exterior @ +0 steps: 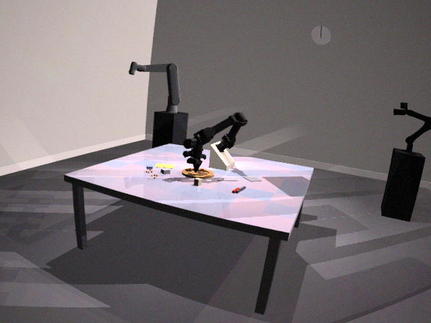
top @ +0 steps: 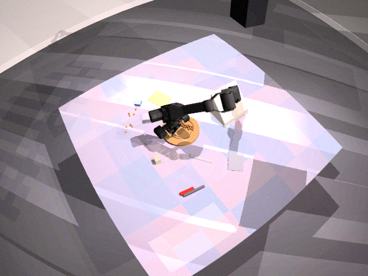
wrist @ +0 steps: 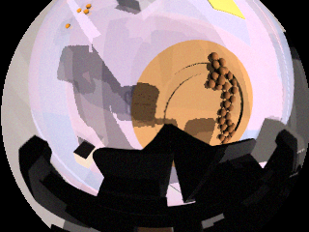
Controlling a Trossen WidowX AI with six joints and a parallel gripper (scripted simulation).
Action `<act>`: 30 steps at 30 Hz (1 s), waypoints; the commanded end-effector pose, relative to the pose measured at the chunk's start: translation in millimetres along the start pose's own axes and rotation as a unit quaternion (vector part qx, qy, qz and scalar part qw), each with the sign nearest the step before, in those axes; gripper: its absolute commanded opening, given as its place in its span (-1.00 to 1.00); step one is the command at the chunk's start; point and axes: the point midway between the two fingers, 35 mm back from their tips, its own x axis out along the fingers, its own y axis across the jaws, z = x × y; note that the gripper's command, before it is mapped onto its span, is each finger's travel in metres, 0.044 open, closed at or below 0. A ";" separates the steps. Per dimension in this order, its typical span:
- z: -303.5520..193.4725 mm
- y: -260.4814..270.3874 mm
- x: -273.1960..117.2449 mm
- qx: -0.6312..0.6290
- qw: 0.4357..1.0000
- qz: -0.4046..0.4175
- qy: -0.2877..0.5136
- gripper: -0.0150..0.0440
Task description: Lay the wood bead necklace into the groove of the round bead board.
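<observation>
The round orange bead board (top: 194, 134) (exterior: 209, 175) (wrist: 159, 63) lies flat on the table with a thin dark circular groove. The brown wood bead necklace (top: 187, 126) (wrist: 227, 103) lies on its right side in the wrist view. There it is bunched at the far end, and a doubled strand runs down beside and over the right arc of the groove. The strand's near end passes behind the right finger. My gripper (exterior: 197, 169) (wrist: 168, 128) is shut with no bead seen between its tips. It points down low over the board, left of the strand in the wrist view.
Several loose orange beads (top: 130, 125) (wrist: 87, 7), a blue block (top: 138, 103), a yellow sheet (top: 160, 98) and a grey block (exterior: 166, 171) lie beyond the board. Nearer are a cream block (top: 157, 159), a thin rod (top: 200, 158) and a red marker (top: 186, 191). A cream slanted stand (exterior: 217, 159) is right of it.
</observation>
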 end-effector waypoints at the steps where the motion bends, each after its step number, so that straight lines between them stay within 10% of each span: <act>1: 0.1 -3.8 6.4 0.006 1.000 -0.005 0.004 -0.49; 5: 0.1 -3.8 6.4 0.006 1.000 -0.005 0.004 -0.49; 22: 0.4 -2.4 -6.5 0.004 1.000 -0.004 0.002 1.00; 30: 0.8 -6.4 -12.9 0.008 1.000 -0.007 0.005 1.00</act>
